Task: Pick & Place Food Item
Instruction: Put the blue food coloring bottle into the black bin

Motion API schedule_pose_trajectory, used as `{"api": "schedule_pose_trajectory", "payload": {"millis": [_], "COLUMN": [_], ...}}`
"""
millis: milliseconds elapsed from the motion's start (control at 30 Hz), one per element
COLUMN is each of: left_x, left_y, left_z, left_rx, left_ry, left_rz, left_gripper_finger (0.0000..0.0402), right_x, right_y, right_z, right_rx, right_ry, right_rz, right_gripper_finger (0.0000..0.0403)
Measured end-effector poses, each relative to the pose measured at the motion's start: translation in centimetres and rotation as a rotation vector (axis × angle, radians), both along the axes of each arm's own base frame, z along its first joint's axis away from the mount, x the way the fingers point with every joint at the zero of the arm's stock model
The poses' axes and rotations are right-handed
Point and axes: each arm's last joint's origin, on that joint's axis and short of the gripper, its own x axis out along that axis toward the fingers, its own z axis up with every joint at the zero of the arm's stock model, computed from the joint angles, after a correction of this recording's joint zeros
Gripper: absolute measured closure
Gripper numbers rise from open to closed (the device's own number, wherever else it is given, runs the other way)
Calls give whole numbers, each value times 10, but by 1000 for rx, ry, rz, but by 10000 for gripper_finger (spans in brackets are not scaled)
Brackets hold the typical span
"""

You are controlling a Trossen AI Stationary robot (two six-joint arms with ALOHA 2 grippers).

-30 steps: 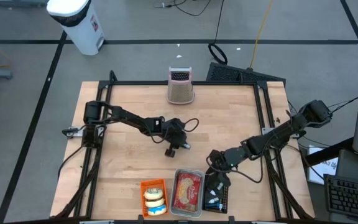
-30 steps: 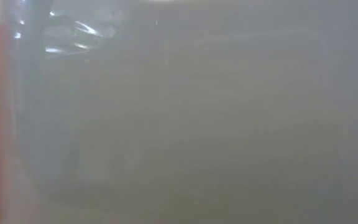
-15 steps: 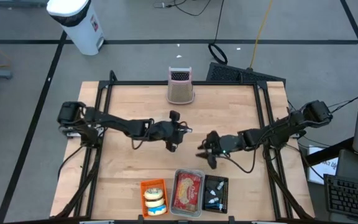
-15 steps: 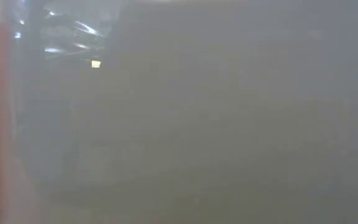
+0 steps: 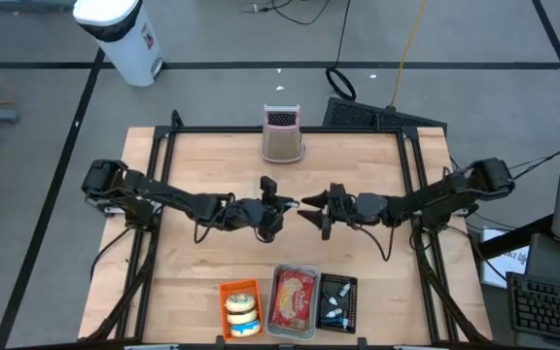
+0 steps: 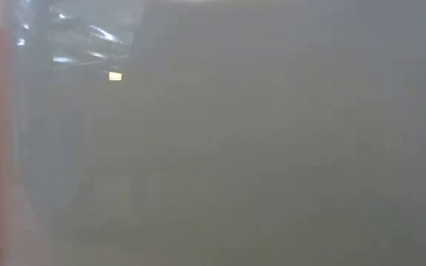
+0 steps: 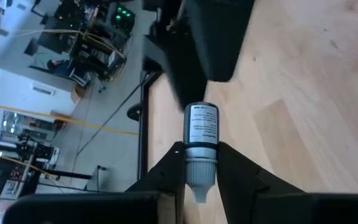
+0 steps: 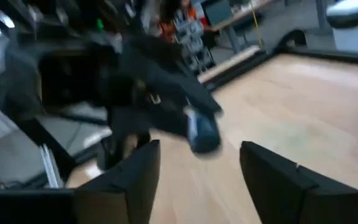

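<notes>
My left gripper (image 5: 282, 207) hovers over the middle of the wooden table (image 5: 212, 165), pointing toward the table's right edge, shut on a small bottle (image 7: 201, 127) with a white label and a grey ribbed cap. My right gripper (image 5: 309, 211) faces it from the right, a little apart, open, with nothing between its fingers. In the right wrist view the bottle's end (image 8: 204, 134) shows blurred beyond my right gripper (image 8: 201, 152). The low view is blocked by a pale wall close to the camera. My left gripper pinches the bottle at its grey cap (image 7: 201, 155) between the two fingers. The fingers lie along the bottle. The labelled body sticks out past the fingertips and the white nozzle points back toward the wrist. The bottle is clear of the table.
At the near edge stand an orange tray with round pastries (image 5: 241, 309), a silver tray with red-topped food (image 5: 294, 299) and a black tray with small bottles (image 5: 337, 302). A pinkish grater-like stand (image 5: 282, 134) is at the far edge. Bare wood lies between.
My left gripper has risen from the table and tipped from pointing down to nearly level, toward the right. My right gripper has left the black tray at the near edge, moved toward the table's middle and turned to face the left gripper.
</notes>
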Motion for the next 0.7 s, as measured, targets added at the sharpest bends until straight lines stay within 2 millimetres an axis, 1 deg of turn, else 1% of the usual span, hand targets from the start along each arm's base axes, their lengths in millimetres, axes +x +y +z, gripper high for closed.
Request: {"api": "schedule_pose_trajectory", "payload": {"millis": [167,300,467,600,700], "left_x": [1,1,1,1,1], "left_y": [0,-1,-1,0,0], "left_z": [2,1,1,1,1], "left_rx": [-16,-32,-26,-30,-30], "left_ry": [-20,-21,-19,-18,-19], "left_rz": [-14,-21,-23,-26,-26], "left_gripper_finger": [341,335,336,340,335], "right_x": [9,12,12,13,13], "right_y": [-8,-12,-13,-12,-12], "right_z": [-10,-11,-10,-8,-9], "right_rx": [7,41,45,50,52], "right_ry": [-26,-74,-82,-100,-90], "right_rz": [-30,-43,-42,2,3], "right_gripper_finger": [152,144,164,194,221]}}
